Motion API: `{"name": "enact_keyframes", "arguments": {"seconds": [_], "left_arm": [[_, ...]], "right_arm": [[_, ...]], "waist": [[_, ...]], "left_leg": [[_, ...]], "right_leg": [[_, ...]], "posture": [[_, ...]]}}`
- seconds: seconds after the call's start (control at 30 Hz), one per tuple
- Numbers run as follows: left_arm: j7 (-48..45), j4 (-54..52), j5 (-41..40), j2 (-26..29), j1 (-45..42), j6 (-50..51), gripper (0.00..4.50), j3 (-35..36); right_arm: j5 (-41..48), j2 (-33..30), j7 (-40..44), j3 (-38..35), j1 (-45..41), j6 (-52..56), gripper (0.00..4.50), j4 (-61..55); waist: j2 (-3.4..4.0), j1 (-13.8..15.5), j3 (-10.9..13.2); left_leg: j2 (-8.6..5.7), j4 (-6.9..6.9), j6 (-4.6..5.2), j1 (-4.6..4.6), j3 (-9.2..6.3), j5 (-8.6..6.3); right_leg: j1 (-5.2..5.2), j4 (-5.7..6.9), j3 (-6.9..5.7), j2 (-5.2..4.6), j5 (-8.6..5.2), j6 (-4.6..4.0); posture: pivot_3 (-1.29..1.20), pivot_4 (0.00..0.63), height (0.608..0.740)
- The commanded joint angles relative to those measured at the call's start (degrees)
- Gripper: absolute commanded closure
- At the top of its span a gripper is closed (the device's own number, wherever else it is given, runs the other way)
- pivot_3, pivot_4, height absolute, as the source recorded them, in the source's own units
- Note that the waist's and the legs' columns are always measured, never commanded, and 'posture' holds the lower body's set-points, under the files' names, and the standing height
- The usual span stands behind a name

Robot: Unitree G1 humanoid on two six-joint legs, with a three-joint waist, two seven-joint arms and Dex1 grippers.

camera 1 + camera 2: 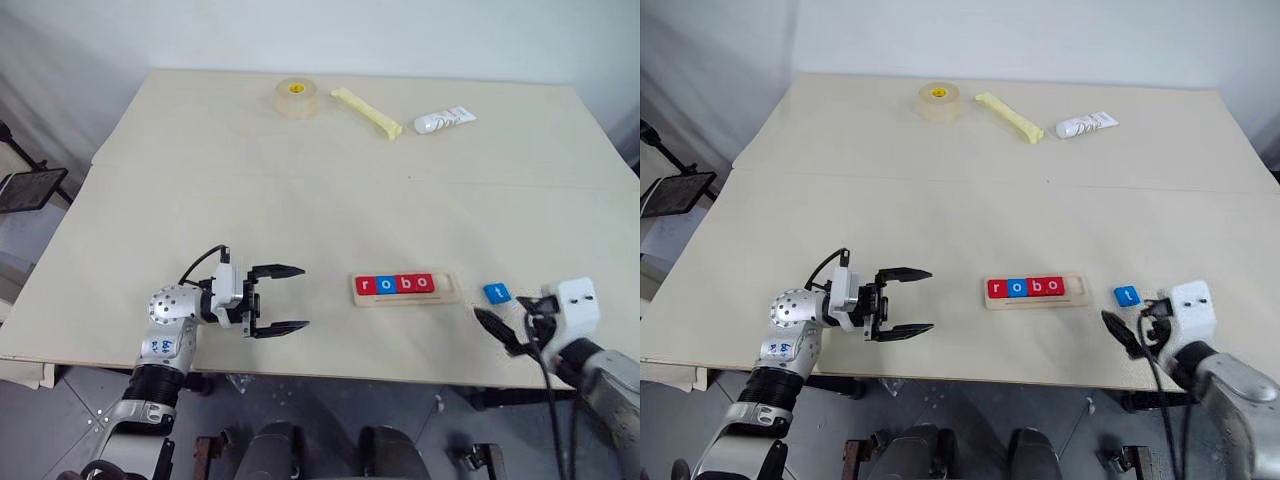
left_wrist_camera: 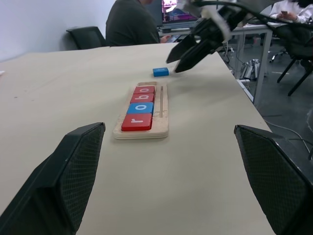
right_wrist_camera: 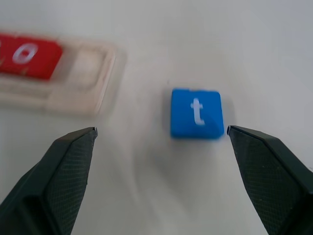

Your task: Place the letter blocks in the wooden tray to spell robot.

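The tray [image 1: 406, 289] lies long-ways from left to right near the table's front edge, with r, o, b, o in it and one free spot at its right end. The blue t tile [image 3: 196, 113] lies flat on the table just right of the tray, its letter upright to the right gripper [image 3: 161, 134], whose fingers are spread wide around it. The tile is closer to one finger, so a squeeze might push or turn it. The left gripper [image 1: 280, 298] is spread too, holding nothing.
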Motion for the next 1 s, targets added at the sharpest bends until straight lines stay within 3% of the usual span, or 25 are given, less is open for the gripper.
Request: {"name": "enact_keyframes", "arguments": {"seconds": [0.03,0.23,0.33,0.43,0.77,1.0], "left_arm": [[-0.8,0.5,-0.1,-0.4,-1.0,-0.3,0.0,-0.2],[-1.5,1.8,0.1,-0.9,-2.1,-0.5,0.0,-0.4],[-1.5,0.7,-0.1,-0.8,-1.2,-0.2,0.0,-0.3],[-1.3,-1.2,-0.4,-0.2,0.5,0.3,0.0,0.1],[1.5,-9.7,-1.1,2.8,7.9,2.8,0.0,1.5],[4.0,-14.5,-1.4,4.1,11.6,4.2,0.0,2.3]], "right_arm": [[0.5,-5.4,8.3,-3.7,2.3,-5.7,0.03,1.1],[-3.1,-17.1,24.0,-1.8,1.8,-19.2,0.03,14.1],[-6.8,-23.7,32.3,5.3,-7.2,-28.3,0.03,27.1],[-9.7,-26.0,37.4,11.9,-15.8,-34.2,0.03,36.1],[-20.7,-23.9,48.6,29.2,-40.0,-52.9,0.03,60.7],[-26.2,-19.9,50.1,35.1,-50.0,-61.0,0.03,73.0]], "waist": [[-0.02,-0.1,0.0],[-0.03,-0.2,0.0],[-0.05,-0.4,0.0],[-0.05,-0.6,0.0],[-0.04,-1.0,0.0],[-0.03,-1.6,0.0]], "left_leg": [[0.0,0.0,0.0,0.01,0.02,0.0],[0.05,0.0,0.0,0.06,0.14,0.01],[0.05,0.01,0.03,0.08,0.19,0.02],[0.1,0.02,0.03,0.13,0.17,0.03],[0.08,0.08,0.02,0.06,0.03,0.03],[0.08,0.06,0.02,0.03,-0.09,0.03]], "right_leg": [[0.01,-0.03,0.01,0.01,0.0,0.0],[0.03,-0.08,0.03,0.04,0.0,0.0],[0.07,-0.16,0.03,0.02,0.0,0.0],[0.11,-0.14,-0.01,0.04,0.0,0.0],[0.12,-0.12,-0.19,-0.07,0.0,0.0],[0.13,-0.09,-0.27,-0.09,0.0,0.0]], "posture": [[0.0,0.15,0.74],[0.0,0.15,0.74],[0.0,0.15,0.74],[0.0,0.15,0.74],[0.0,0.15,0.74],[0.0,0.15,0.74]]}}
